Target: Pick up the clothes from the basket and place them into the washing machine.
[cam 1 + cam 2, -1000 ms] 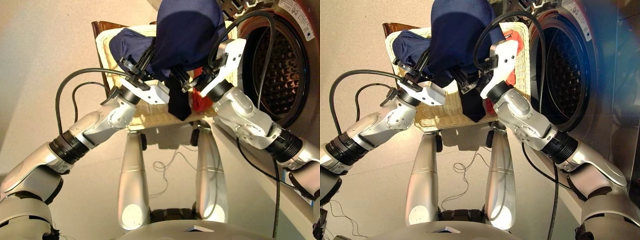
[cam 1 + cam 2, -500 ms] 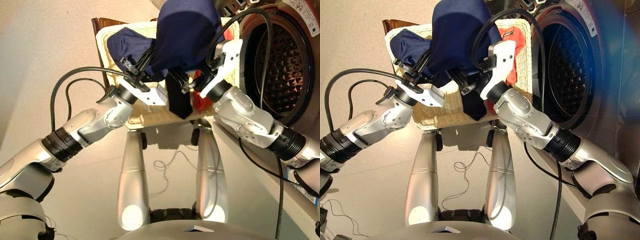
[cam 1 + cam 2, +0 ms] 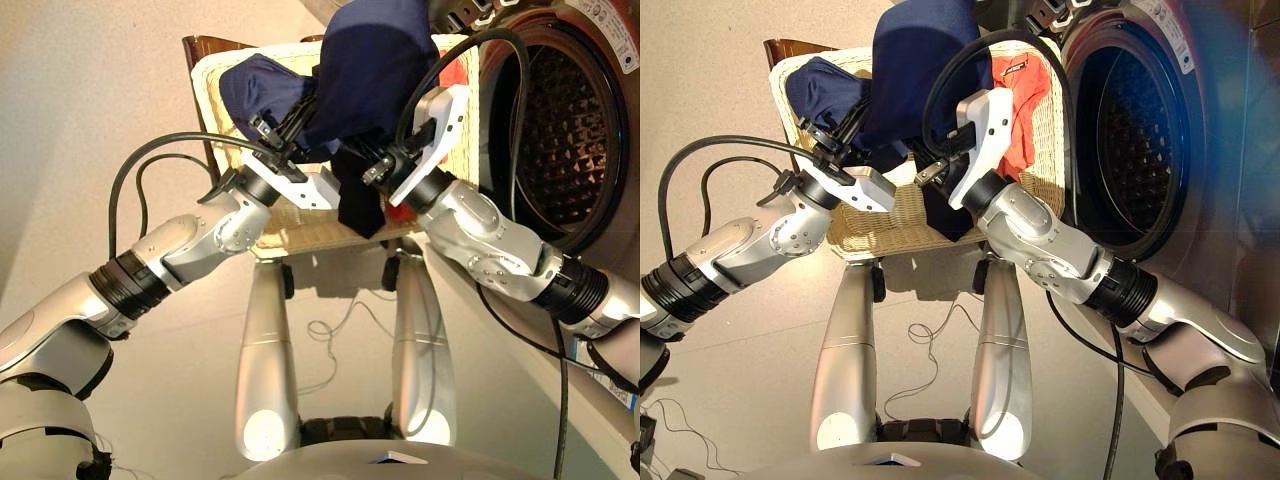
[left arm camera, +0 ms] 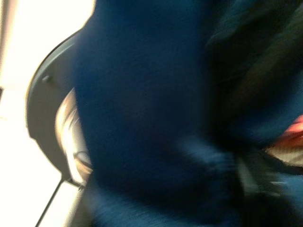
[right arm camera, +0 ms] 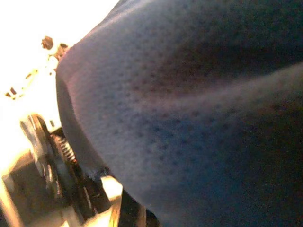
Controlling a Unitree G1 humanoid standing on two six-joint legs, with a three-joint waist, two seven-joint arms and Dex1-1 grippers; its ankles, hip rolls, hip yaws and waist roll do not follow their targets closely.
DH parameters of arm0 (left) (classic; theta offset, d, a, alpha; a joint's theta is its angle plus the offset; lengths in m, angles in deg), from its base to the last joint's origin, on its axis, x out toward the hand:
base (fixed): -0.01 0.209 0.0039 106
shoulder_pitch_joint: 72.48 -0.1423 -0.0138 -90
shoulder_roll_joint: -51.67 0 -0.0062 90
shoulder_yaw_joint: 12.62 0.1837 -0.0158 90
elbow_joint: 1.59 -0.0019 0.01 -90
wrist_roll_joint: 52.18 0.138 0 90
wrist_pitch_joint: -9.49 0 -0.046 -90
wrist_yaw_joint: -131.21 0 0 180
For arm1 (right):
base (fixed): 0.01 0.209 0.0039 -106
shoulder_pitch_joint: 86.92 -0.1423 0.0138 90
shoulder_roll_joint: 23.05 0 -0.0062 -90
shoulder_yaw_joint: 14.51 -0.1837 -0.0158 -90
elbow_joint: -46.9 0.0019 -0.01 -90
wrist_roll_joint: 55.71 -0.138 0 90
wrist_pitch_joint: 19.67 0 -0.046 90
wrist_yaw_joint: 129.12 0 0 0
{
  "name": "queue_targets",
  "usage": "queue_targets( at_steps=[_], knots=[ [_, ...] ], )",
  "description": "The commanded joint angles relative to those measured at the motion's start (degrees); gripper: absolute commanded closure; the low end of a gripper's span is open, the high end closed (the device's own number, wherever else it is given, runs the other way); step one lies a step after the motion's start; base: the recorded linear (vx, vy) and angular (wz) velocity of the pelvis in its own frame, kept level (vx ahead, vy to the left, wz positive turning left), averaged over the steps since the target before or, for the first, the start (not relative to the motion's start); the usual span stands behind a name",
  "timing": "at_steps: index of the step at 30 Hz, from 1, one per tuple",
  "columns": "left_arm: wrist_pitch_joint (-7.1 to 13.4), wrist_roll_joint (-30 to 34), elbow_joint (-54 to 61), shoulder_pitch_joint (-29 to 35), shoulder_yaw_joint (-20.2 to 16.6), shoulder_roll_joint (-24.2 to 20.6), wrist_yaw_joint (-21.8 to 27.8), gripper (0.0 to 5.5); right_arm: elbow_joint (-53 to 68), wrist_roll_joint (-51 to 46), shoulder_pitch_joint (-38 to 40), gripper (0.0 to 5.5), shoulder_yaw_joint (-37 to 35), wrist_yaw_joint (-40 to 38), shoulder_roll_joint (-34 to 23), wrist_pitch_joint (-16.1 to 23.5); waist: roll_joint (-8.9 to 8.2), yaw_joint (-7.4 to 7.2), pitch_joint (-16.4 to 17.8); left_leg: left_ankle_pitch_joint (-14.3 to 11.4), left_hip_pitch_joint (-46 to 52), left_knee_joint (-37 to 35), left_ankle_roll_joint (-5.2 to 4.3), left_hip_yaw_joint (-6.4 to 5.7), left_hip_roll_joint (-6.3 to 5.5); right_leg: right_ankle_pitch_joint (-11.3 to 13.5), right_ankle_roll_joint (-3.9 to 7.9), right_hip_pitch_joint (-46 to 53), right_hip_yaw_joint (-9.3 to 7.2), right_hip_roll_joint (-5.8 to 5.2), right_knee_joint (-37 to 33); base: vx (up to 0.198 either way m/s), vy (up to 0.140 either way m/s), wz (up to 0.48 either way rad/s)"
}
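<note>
Navy blue cloth [image 4: 142, 113] fills most of the frame, blurred. Beside it, a curved dark grey rim [image 4: 45, 104] with a strip of shiny metal [image 4: 66, 137] inside it — bright glare beyond. At the opposite edge, a small patch of coral-red fabric [image 4: 291, 132] — detail unclear.

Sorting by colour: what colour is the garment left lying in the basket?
Coral-red garment, clearest in the right eye view.

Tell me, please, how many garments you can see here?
3: a navy garment raised above the basket between both hands, a black one hanging below it, and a red one lying in the basket. More may be hidden.
</note>
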Motion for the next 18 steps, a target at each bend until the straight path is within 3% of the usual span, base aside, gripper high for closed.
queue_targets(
  at_steps=[1,9,18],
  knots=[
    [5.4,5.4,9.0,-0.1,3.0,4.7,0.6,0.00,8.8,12.1,-5.3,5.50,-5.9,-2.1,4.7,5.7,2.05,-1.13,-0.7,2.1,-0.9,-2.4,2.20,3.20,-0.04,-4.5,1.89,2.5,0.25,0.90,-1.0,0.000,0.000,0.000],
    [6.7,4.9,8.4,-2.4,3.4,5.5,-3.1,0.00,0.5,20.7,3.8,5.50,-15.3,-12.5,14.1,11.2,2.97,-1.34,-0.7,1.9,-1.7,-1.2,2.67,3.27,-0.22,-4.6,1.94,1.8,0.67,0.94,-0.3,0.000,0.000,0.000],
    [8.2,3.6,5.8,-2.6,4.7,8.1,-6.7,0.00,-15.8,31.1,11.6,5.50,-22.4,-26.8,20.3,12.1,4.36,-1.19,-0.7,1.6,-2.8,-0.3,3.01,2.97,-0.66,-4.8,1.90,1.2,0.77,0.68,0.3,0.000,0.000,0.000]
  ],
)
